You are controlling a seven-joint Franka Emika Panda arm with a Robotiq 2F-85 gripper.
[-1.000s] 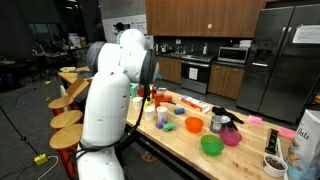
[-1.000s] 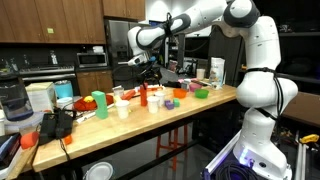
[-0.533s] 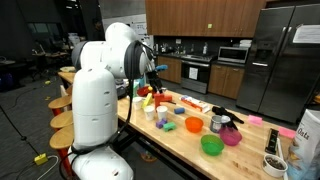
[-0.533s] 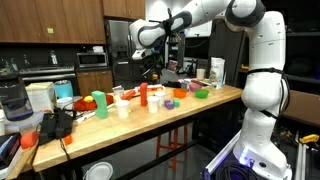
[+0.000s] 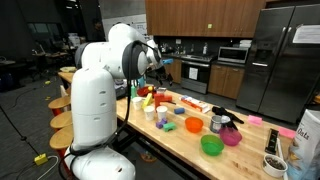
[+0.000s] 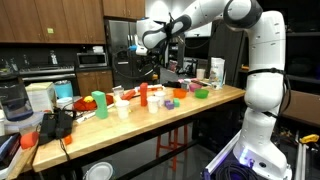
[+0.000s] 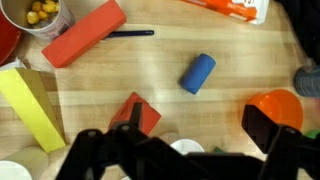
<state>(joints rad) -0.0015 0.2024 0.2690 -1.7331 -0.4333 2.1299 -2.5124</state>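
My gripper [image 7: 180, 142] is open and empty, its two dark fingers wide apart at the bottom of the wrist view. It hangs well above the wooden table [image 7: 230, 50]. Below it lie a blue cylinder [image 7: 197, 72], a small red block [image 7: 137, 113] and a white cup [image 7: 187, 148]. A long red block [image 7: 84, 33], a yellow block [image 7: 30, 106] and an orange bowl [image 7: 278, 104] lie around them. In both exterior views the gripper [image 5: 158, 67] [image 6: 152, 68] is raised above a red block [image 5: 146, 102] [image 6: 143, 95].
The table [image 5: 190, 142] [image 6: 175, 108] is crowded: a green bowl [image 5: 211, 146], a pink bowl [image 5: 231, 137], a green block [image 6: 99, 104], a cup of yellow pieces [image 7: 40, 14] and a black pen [image 7: 130, 33]. Stools [image 5: 66, 120] stand beside it.
The arm has lifted up from low over the table near the red block. The gripper now hangs higher and stays open and empty.
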